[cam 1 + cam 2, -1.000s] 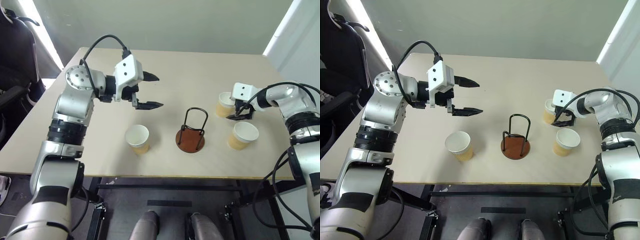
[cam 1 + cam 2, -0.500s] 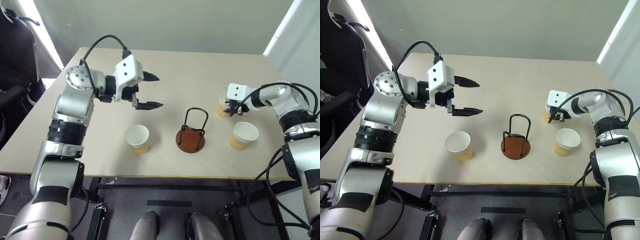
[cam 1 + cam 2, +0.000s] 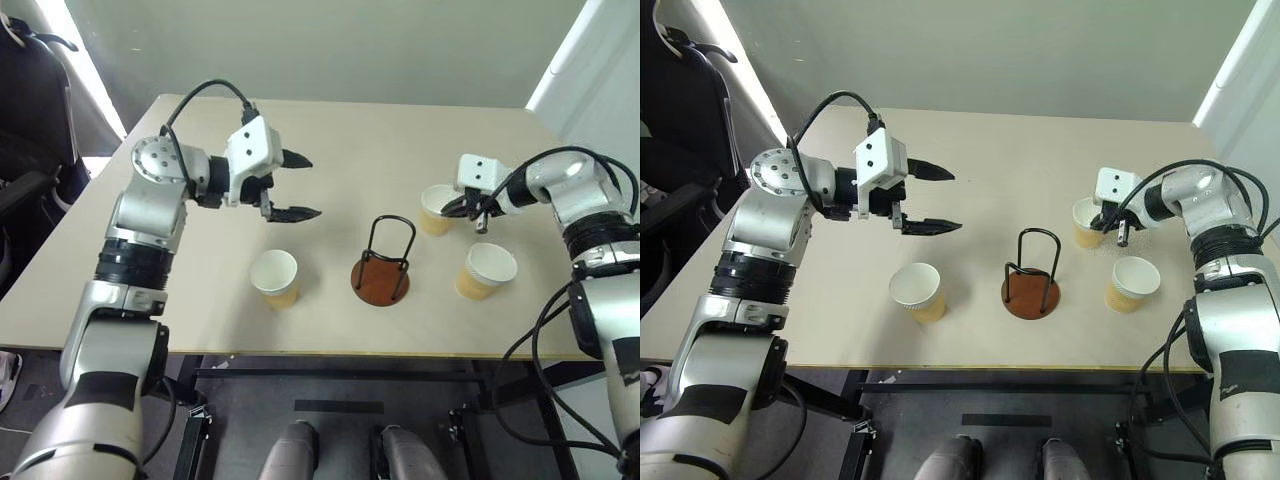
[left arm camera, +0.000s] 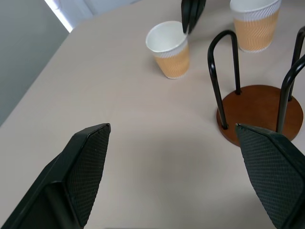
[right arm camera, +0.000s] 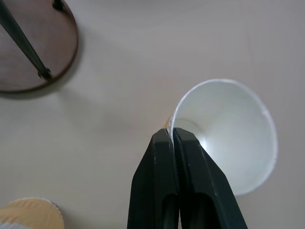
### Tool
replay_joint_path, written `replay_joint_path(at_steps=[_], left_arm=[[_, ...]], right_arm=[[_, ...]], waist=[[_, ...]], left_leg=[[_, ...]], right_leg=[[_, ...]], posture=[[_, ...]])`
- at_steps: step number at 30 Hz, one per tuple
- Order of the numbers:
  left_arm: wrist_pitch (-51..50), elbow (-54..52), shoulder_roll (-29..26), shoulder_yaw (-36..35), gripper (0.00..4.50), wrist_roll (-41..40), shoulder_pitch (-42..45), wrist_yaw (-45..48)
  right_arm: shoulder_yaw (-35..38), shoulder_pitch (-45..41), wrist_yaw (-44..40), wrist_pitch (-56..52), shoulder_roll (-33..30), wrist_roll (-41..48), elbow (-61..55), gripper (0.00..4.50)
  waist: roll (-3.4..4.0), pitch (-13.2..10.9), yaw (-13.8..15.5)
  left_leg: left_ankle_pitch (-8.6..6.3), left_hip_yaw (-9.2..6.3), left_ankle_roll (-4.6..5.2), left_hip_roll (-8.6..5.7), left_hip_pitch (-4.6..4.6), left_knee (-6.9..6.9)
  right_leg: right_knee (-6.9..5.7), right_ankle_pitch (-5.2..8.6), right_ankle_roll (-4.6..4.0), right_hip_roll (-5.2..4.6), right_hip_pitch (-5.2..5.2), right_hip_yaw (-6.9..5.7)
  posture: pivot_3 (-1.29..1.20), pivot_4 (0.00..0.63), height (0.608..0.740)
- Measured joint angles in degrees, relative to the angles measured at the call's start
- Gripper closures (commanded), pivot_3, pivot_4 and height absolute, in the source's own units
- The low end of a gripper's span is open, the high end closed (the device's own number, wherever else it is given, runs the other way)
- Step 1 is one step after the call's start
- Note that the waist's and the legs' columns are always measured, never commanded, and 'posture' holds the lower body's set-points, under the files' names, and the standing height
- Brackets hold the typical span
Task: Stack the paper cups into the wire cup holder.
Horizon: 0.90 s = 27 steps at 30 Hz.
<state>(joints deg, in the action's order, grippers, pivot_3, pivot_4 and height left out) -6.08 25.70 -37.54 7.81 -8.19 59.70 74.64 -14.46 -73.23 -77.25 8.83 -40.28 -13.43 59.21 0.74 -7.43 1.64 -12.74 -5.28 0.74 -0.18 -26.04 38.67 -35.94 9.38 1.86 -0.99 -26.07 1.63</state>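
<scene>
While no writing shows, right gripper (image 5: pixel 171 136) pinches cup (image 5: pixel 228 133) rim.

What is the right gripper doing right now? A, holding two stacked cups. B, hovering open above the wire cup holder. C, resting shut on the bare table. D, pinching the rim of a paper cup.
D: the right gripper is shut on the rim of a paper cup.

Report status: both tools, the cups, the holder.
Right tool shut on rim of far paper cup. Left tool open, empty, above table. Two cups standing loose. Wire cup holder empty, unobstructed.
</scene>
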Motion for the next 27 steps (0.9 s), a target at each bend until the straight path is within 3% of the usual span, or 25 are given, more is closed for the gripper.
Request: replay_joint_path(at_steps=[11,15,19,27], left_arm=[[-0.5,0.4,0.3,0.0,0.0,-0.6,0.0,2.9],[-0.5,1.2,0.6,0.0,0.0,-0.7,0.2,2.9],[-0.1,2.4,1.0,0.0,0.0,-0.6,0.9,2.9],[0.8,3.1,1.0,0.0,0.0,-0.4,1.3,2.7]], right_arm=[[6.6,10.0,-9.7,-26.2,-8.9,15.1,-43.6,4.47],[7.1,10.7,-8.9,-28.8,-10.7,16.6,-48.8,4.47],[6.0,11.1,-5.0,-24.5,-10.7,14.1,-44.9,4.47],[-0.7,7.3,4.8,-7.6,-6.6,3.1,-21.6,1.91]], waist=[[0.0,0.0,-0.1],[-0.01,0.0,-0.2],[-0.01,0.0,-0.2],[0.0,0.0,-0.4]], left_leg=[[0.21,-0.01,-0.21,0.0,0.06,-0.16],[0.27,-0.03,-0.19,0.0,0.18,-0.15],[0.29,-0.05,-0.15,0.0,0.18,-0.1],[0.27,-0.05,-0.11,0.01,0.16,-0.15]], right_leg=[[0.01,0.08,-0.12,0.0,0.02,-0.03],[-0.03,0.08,-0.13,0.0,0.09,-0.03],[-0.09,0.07,-0.11,0.0,0.09,-0.03],[-0.11,0.02,-0.03,0.0,-0.01,-0.03]], posture=[[0.0,0.15,0.74],[0.0,0.15,0.74],[0.0,0.15,0.74],[0.0,0.15,0.74]])
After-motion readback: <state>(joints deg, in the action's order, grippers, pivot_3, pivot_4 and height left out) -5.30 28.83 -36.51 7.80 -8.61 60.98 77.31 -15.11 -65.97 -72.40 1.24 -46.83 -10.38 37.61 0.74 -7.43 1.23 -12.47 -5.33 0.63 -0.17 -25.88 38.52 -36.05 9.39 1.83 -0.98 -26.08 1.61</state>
